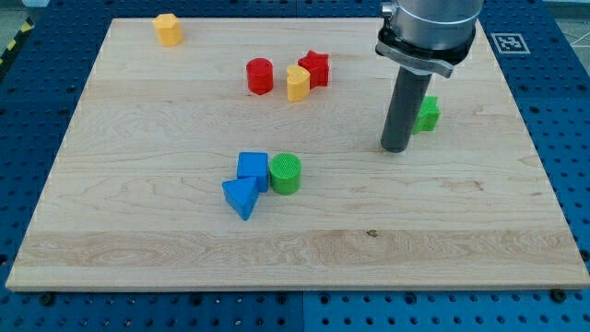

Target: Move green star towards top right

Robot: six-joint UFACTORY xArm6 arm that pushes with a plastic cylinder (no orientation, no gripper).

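The arm carries no pincer; its rod ends in my tip [396,148], resting on the desk [461,231] in the right half. The green star [427,113], partly hidden by the rod, sits just right of the tip and slightly above it, near touching. Centre: blue cube [253,169], blue triangle [240,197], green cylinder [286,173], clustered. Upper area: red cylinder [260,76], yellow block [297,82], red star [315,67]. Top left: another yellow block [168,29].

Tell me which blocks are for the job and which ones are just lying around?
For the job:
- green star, partly hidden behind the rod
- my tip, just to the star's left in the view

Just lying about:
- green cylinder
- blue cube
- blue triangle
- red cylinder
- red star
- two yellow blocks
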